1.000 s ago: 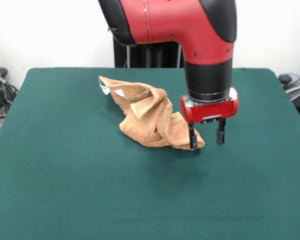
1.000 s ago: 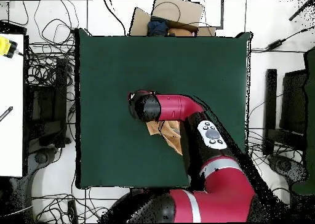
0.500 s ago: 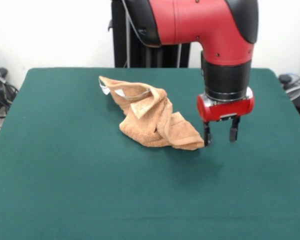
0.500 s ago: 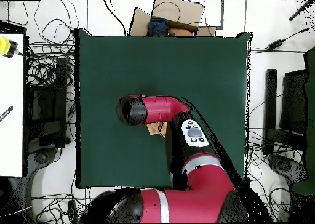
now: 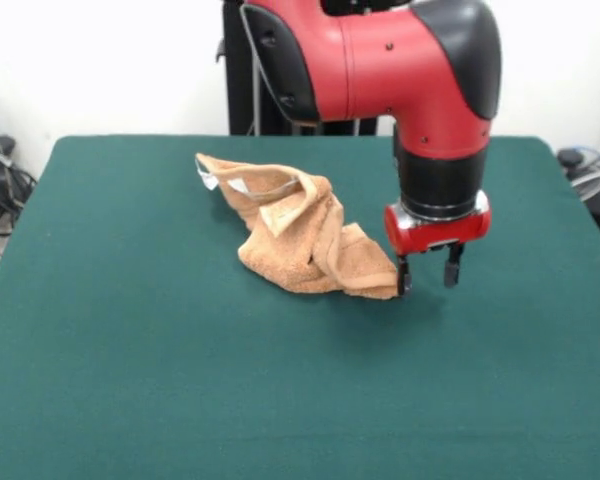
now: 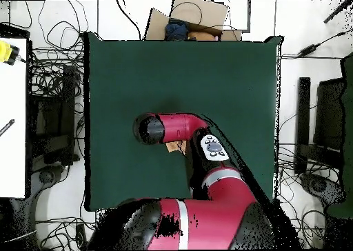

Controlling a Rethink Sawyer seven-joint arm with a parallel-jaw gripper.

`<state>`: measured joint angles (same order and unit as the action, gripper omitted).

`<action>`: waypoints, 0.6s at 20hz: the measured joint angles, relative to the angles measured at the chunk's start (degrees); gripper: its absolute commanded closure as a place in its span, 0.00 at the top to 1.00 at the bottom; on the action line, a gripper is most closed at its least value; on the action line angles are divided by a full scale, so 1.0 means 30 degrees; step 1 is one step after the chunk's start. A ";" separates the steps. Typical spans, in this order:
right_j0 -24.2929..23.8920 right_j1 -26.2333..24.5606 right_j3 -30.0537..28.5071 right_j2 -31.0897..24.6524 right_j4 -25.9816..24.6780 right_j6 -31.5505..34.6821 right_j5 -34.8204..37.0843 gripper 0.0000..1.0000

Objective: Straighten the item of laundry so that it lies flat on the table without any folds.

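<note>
The item of laundry point(image 5: 295, 235), an orange-tan towel, lies crumpled in a twisted heap near the middle of the green table point(image 5: 130, 380). A small white tag shows at its far left end. My gripper point(image 5: 426, 279) hangs open just right of the towel's near right corner, with its left finger beside the cloth and nothing between the fingers. In the overhead view the arm covers nearly all of the towel point(image 6: 174, 147), leaving a small patch in sight, and it hides the gripper as well.
Green table point(image 6: 207, 69) surface extends on every side of the towel. Off the table, a cardboard box point(image 6: 189, 19) sits past one edge. Cables point(image 6: 52, 83) and a white bench point(image 6: 12, 117) lie at one side, and black equipment point(image 6: 324, 131) stands at the other.
The gripper moved right, off the towel's near corner, then came back a little toward it. The towel has kept its shape and place.
</note>
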<state>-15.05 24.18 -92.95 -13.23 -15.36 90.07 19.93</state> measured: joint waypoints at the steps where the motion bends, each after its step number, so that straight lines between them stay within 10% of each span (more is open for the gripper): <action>1: -0.0083 -0.0049 0.0000 0.0000 -0.0082 0.0000 0.0000 1.00; 12: -0.1374 -0.0124 0.0221 0.0008 -0.0216 0.0000 0.0075 1.00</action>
<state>-19.17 23.81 -92.28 -13.21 -16.01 90.07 20.16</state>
